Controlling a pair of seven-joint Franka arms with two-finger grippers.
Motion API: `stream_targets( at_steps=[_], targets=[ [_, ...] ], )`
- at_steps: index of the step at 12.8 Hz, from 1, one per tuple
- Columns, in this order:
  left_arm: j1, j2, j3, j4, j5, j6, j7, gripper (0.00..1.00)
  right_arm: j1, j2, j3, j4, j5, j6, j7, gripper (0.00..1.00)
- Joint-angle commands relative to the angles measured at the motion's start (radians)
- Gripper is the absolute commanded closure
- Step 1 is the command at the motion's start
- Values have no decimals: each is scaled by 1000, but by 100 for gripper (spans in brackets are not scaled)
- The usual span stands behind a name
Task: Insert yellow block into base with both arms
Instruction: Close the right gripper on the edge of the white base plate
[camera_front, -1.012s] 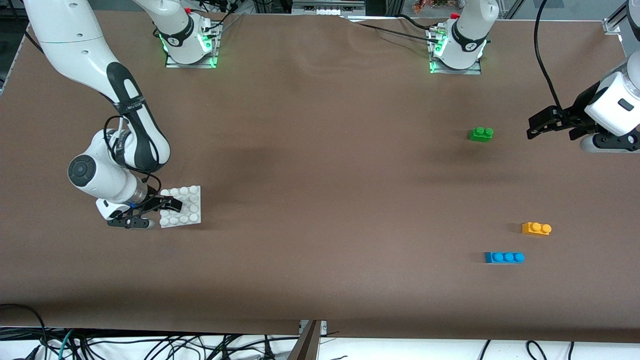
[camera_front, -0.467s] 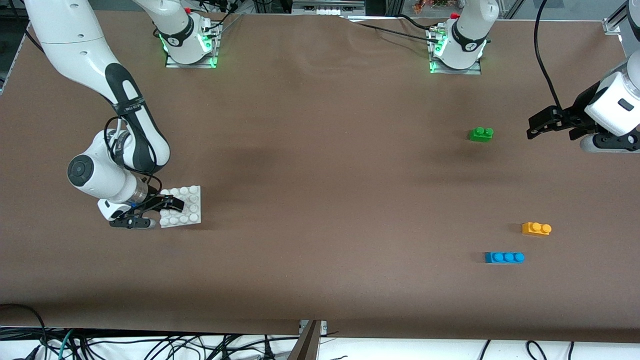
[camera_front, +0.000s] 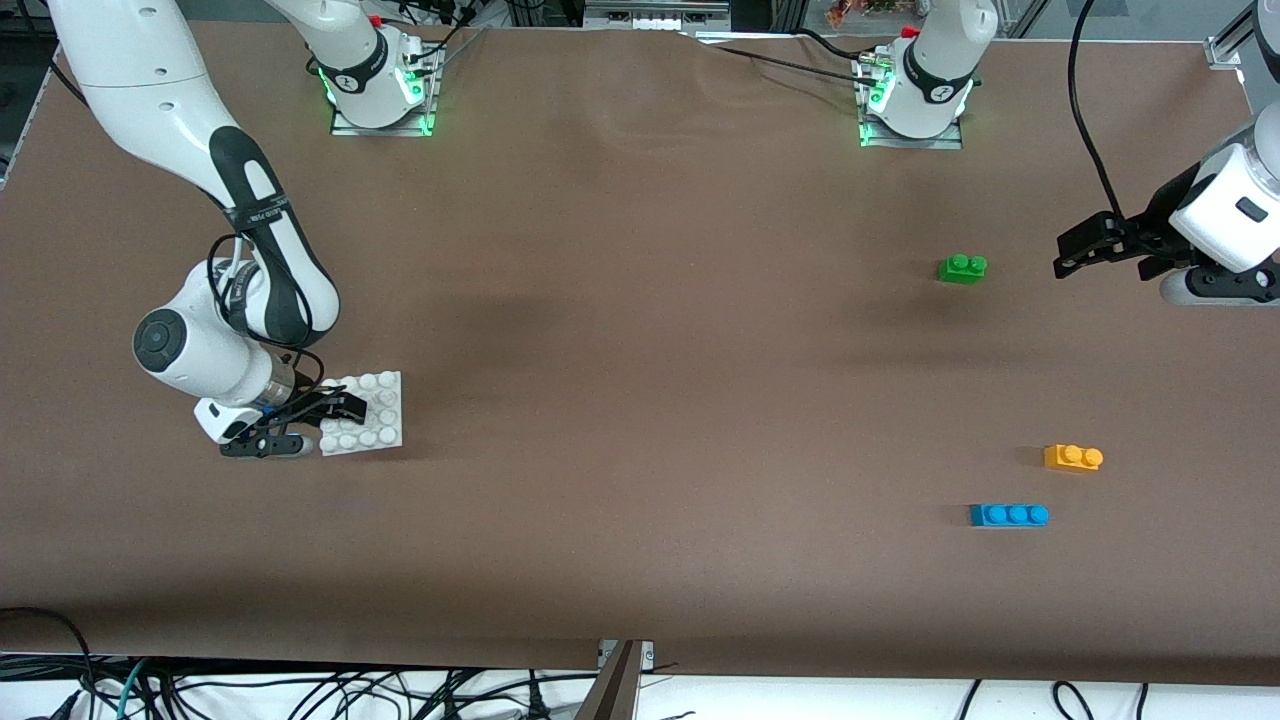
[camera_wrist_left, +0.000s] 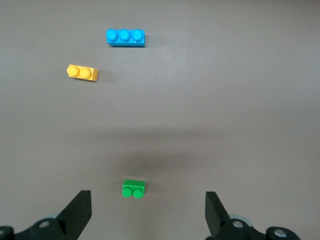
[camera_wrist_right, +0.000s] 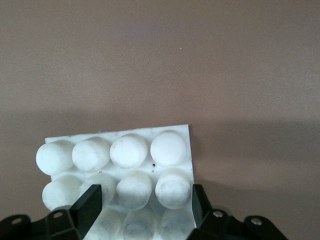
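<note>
Straddling the base (camera_front: 370, 410), the right gripper (camera_front: 335, 415) is seen low with fingers apart around its studs. The yellow block (camera_front: 1072, 457) is found well apart from the base, toward the left arm's end. The left gripper (camera_front: 1068, 255) is held spread, raised, beside the green brick (camera_front: 962, 268)

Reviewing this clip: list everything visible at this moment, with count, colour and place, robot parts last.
yellow block: 1, orange-yellow, on the table toward the left arm's end.
blue brick: 1, blue, three studs, nearer the front camera than the yellow block.
green brick: 1, green, farther from the camera than both.
base: 1, white, toward the right arm's end.
table: 1, brown cover.
right gripper: black, open around the base's edge.
left gripper: black, open, waits in the air beside the green brick.
</note>
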Motion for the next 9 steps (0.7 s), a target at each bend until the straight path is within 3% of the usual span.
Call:
stream_targets(
  at_steps=[1,4,9],
  targets=[
    [3,-5,2,6,-5,-15,25,0,-9,16,-3,9,13,13,-36,24],
    [3,-5,2,6,-5,-15,25,0,-10,25,-3,9,15,22,-57,43],
    [3,-5,2,6,-5,-15,25,0,-15,33,-3,9,24,27,-53,45]
  ],
)
